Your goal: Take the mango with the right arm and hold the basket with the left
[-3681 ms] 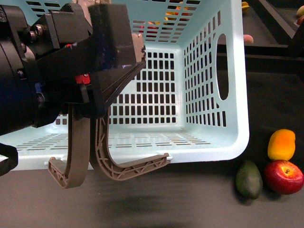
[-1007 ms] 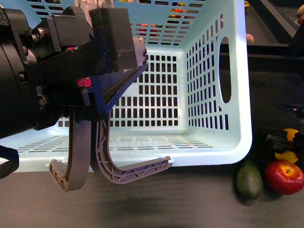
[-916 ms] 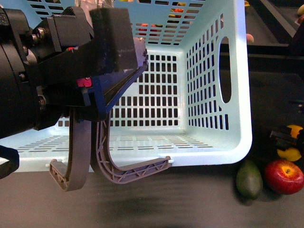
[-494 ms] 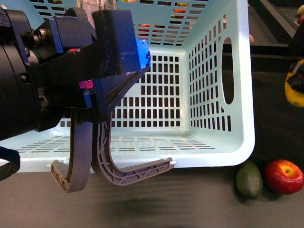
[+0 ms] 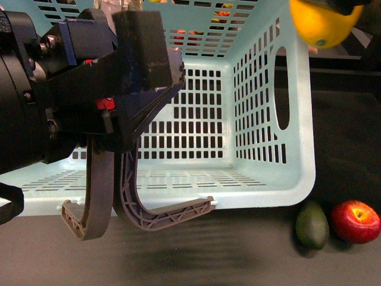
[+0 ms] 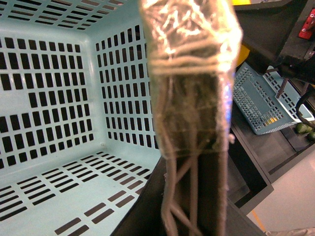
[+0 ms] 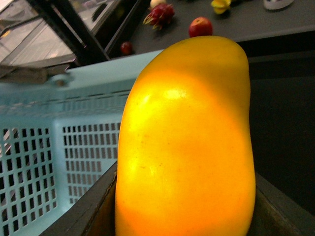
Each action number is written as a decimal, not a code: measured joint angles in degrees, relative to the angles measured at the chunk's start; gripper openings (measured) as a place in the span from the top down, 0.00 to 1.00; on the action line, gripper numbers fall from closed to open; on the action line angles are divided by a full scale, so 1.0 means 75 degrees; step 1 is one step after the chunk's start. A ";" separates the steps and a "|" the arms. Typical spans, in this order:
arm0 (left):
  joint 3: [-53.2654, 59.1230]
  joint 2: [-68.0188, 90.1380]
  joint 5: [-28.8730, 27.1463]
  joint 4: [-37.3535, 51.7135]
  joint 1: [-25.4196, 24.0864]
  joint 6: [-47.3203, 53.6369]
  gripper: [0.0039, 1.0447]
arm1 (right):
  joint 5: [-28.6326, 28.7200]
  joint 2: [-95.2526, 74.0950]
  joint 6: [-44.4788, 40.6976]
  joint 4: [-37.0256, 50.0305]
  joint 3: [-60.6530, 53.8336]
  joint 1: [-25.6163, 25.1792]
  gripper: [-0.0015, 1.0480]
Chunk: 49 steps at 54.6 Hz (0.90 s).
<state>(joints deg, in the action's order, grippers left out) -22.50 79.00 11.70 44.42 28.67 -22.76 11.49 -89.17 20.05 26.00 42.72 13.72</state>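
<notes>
At the far left of the front view, the left gripper [image 5: 169, 80] is clamped on the near wall of the turquoise basket [image 5: 300, 149] with its curved grey-brown fingers. Above the basket's right rim, clear of the table, the mango [image 5: 321, 24] sits pinched in the right gripper [image 7: 183, 216], with a dark finger [image 7: 83, 211] on each side of the fruit. Lower right, an avocado [image 5: 312, 224] lies just beside a red apple [image 5: 356, 221].
</notes>
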 joint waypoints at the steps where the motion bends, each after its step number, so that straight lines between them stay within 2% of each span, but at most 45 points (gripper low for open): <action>1: 0.0000 0.0000 0.0000 0.0000 0.0000 0.0000 0.93 | -0.0023 -0.0035 -0.0029 -0.0058 0.0044 0.0119 0.44; 15: 0.0000 0.0000 0.0006 0.0000 0.0000 0.0000 0.93 | -0.0192 -0.1070 -0.0137 -0.0431 0.0918 0.1090 0.44; 23: 0.0000 0.0000 -0.0026 0.0000 0.0000 -0.0015 0.93 | -0.0361 -0.1568 -0.0154 -0.0458 0.1378 0.1309 0.44; 39: 0.0000 0.0000 -0.0020 0.0000 -0.0003 0.0000 0.93 | -0.0915 -0.1072 -0.0166 -0.0055 0.1058 0.1498 0.07; 49: 0.0058 0.0026 0.0032 -0.0003 0.0000 -0.0105 0.93 | -0.1670 0.0230 -0.0143 -0.0055 0.0335 0.1489 0.08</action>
<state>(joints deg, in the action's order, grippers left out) -22.06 79.20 11.94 44.40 28.67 -23.55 -1.04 -87.44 18.98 25.58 45.23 24.88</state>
